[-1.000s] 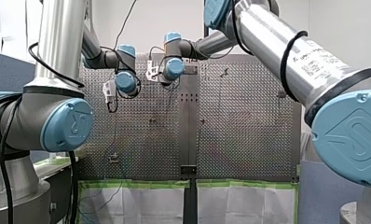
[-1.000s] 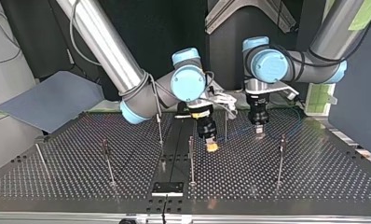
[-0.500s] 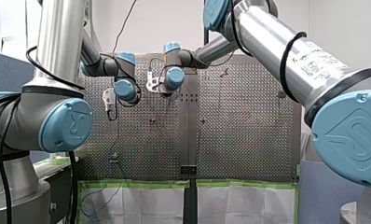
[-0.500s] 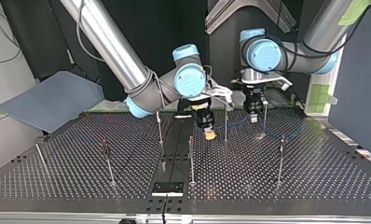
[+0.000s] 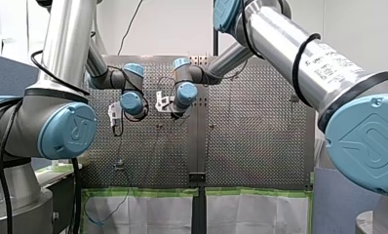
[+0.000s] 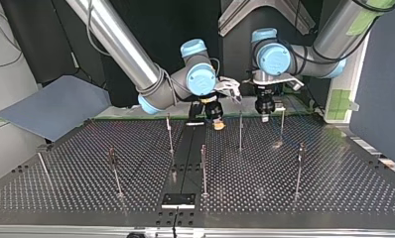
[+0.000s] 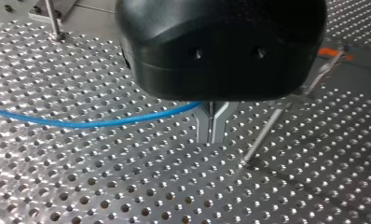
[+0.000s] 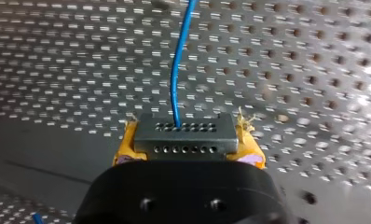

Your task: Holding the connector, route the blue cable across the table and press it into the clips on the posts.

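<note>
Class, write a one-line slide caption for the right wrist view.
My right gripper clamps the dark connector between yellow pads, its blue cable running ahead over the perforated table.

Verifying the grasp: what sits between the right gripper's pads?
The right gripper clamps a dark connector between its yellow pads; the blue cable leaves the connector's far face. The connector's rear end is covered by the gripper's black body.
</note>
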Tool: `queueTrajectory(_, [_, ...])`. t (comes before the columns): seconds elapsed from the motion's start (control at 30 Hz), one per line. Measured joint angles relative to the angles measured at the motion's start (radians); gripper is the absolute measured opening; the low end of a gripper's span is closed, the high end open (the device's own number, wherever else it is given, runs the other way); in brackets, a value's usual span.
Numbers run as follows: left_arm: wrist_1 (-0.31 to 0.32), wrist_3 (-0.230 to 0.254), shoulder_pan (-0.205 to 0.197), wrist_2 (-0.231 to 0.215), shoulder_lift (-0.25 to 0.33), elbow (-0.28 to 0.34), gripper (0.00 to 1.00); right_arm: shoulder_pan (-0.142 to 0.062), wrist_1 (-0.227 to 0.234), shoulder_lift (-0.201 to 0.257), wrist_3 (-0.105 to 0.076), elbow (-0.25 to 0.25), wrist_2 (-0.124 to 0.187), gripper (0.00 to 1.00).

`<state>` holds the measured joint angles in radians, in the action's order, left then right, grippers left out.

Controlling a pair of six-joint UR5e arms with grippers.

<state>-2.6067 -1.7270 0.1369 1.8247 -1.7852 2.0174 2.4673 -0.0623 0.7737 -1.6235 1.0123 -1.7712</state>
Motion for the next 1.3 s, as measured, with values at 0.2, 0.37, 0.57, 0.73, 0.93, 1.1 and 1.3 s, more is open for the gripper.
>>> queueTrajectory(0.2, [-0.003,-0.001,0.006,0.017,-0.001,0.02,0.0,0.004,-0.003,0.003,0.0,0.018,0.008,0.0])
queueTrajectory(0.37, [-0.003,-0.002,0.014,0.034,0.0,0.048,0.0,0.004,-0.005,0.016,-0.002,0.019,0.01,0.0])
queueTrajectory(0.57, [0.003,-0.004,0.025,0.053,0.001,0.076,0.0,0.006,-0.007,0.023,-0.003,0.037,0.014,0.0])
queueTrajectory(0.73, [0.008,-0.007,0.034,0.058,0.001,0.085,0.0,0.007,-0.006,0.024,-0.003,0.078,0.015,0.0])
queueTrajectory(0.93, [0.009,-0.007,0.048,0.057,-0.001,0.094,0.0,0.007,-0.004,0.025,-0.003,0.126,0.03,0.0])
queueTrajectory(1.1, [0.011,-0.012,0.055,0.056,-0.02,0.1,0.0,0.002,-0.002,0.025,-0.004,0.14,0.034,0.0])
queueTrajectory(1.3, [0.03,-0.016,0.046,0.044,-0.054,0.093,0.0,-0.007,-0.001,0.026,-0.005,0.142,0.043,0.0])
